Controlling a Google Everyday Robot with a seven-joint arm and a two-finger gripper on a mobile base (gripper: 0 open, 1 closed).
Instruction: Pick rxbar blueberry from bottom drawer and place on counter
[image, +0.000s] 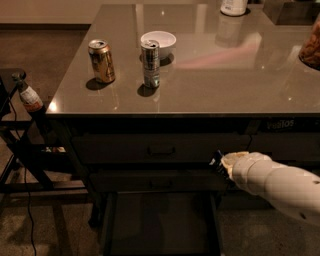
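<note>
My gripper is at the end of the white arm that reaches in from the right. It is in front of the drawer fronts, above the right rim of the open bottom drawer. It is shut on the rxbar blueberry, a small dark wrapper with pale specks, mostly hidden by the wrist. The drawer's dark interior shows nothing else. The glossy grey-brown counter lies above and behind the gripper.
On the counter stand a gold can, a silver can, a white bowl, a white container at the back and an orange-brown thing at the right edge. A black stand with a bottle is at the left.
</note>
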